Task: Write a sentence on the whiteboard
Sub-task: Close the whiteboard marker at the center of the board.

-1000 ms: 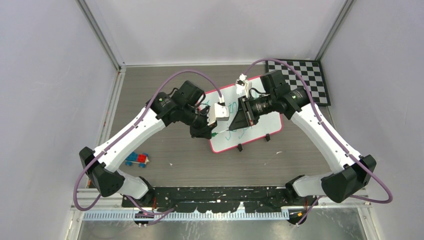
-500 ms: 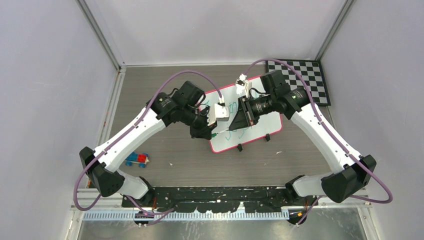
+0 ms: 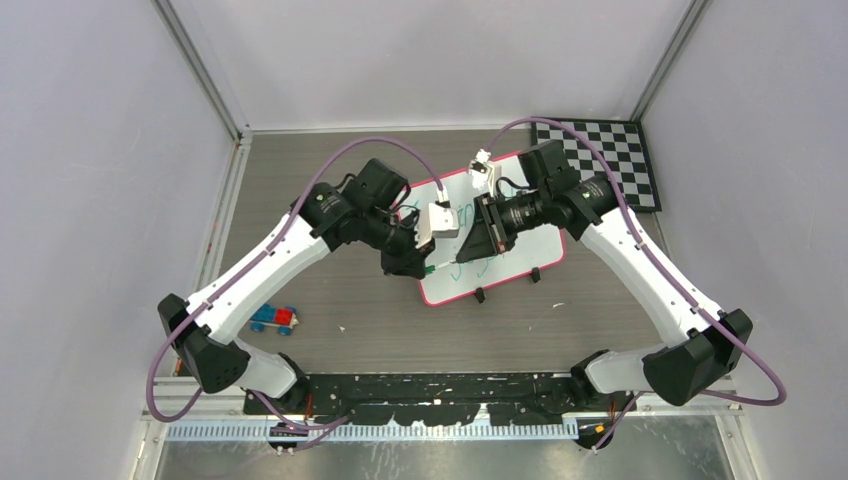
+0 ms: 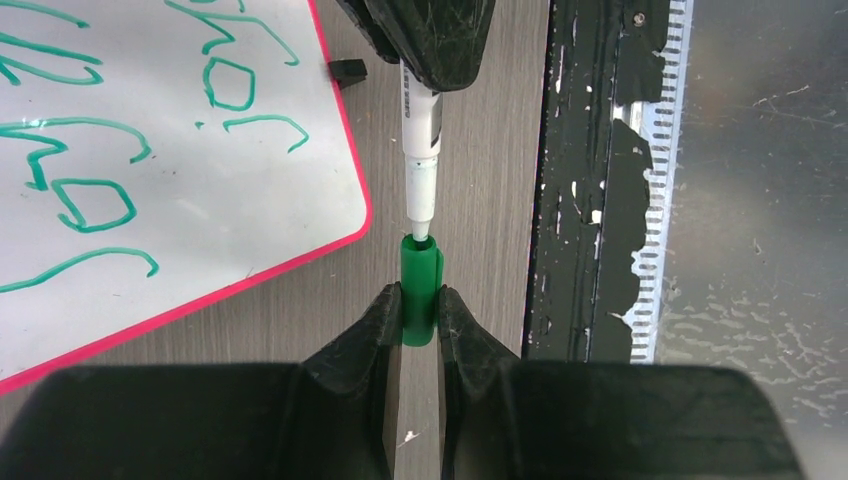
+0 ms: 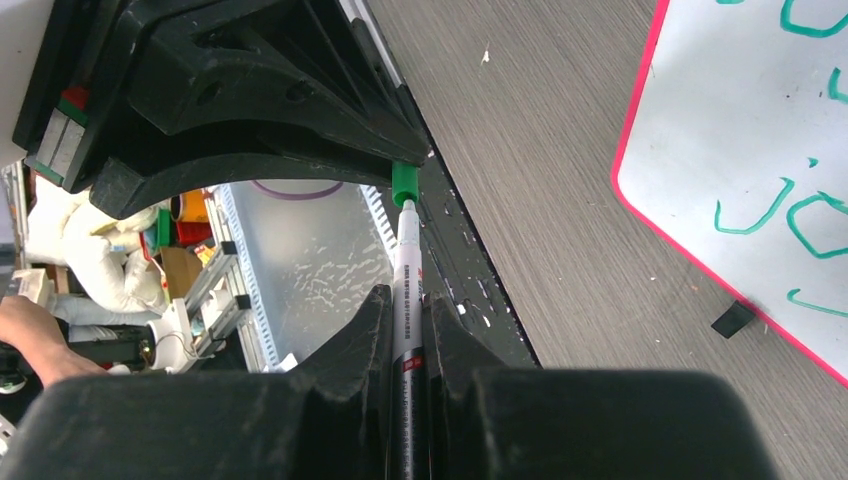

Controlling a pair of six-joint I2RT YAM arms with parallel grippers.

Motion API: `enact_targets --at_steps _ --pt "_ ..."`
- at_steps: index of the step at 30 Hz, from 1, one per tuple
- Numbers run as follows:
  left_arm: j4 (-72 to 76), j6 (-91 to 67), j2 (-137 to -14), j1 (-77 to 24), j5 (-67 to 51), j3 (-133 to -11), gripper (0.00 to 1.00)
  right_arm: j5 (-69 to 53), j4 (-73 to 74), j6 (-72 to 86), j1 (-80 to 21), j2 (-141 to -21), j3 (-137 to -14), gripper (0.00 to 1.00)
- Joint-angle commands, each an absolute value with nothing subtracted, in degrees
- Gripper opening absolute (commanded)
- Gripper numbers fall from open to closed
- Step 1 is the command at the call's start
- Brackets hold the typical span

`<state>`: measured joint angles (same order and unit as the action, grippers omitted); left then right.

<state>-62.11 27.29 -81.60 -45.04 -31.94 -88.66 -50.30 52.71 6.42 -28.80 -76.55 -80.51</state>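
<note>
The whiteboard (image 3: 520,255), white with a pink-red rim and two black clips, lies on the table. It bears the green handwritten sentence (image 4: 90,190), part of which shows in the right wrist view (image 5: 800,215). My left gripper (image 4: 420,310) is shut on the green marker cap (image 4: 420,285). My right gripper (image 5: 407,305) is shut on the white marker (image 5: 407,270). The marker's tip (image 4: 421,225) sits at the cap's mouth, just inside it. Both grippers meet above the board's near left corner (image 3: 440,262).
A black-and-white checkered board (image 3: 610,160) lies at the back right. A small red and blue toy (image 3: 274,319) lies near left. A black base rail (image 3: 440,390) runs along the near edge. Grey walls close in the sides and back.
My left gripper with the cap has shifted slightly right, toward the marker. The right arm has hardly moved.
</note>
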Motion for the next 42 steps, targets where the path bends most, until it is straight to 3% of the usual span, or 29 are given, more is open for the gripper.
enact_targets --at_steps 1,32,38,42 --pt "-60.3 25.1 -82.1 -45.2 -34.6 -91.8 0.0 -50.1 50.4 7.1 -29.5 -77.0 -81.8 0.0" --pt "-54.0 15.5 -84.9 -45.4 -33.1 -99.9 0.0 -49.6 50.3 8.3 -31.1 -80.5 -82.7 0.0" --pt "-55.9 16.8 -83.2 -43.0 -34.4 -99.8 0.24 -51.7 50.0 8.7 -27.5 -81.7 -84.7 0.0" --pt "-55.5 15.0 -82.5 -36.4 -40.3 -99.7 0.41 -55.6 43.9 14.1 -21.0 -82.5 -86.6 0.0"
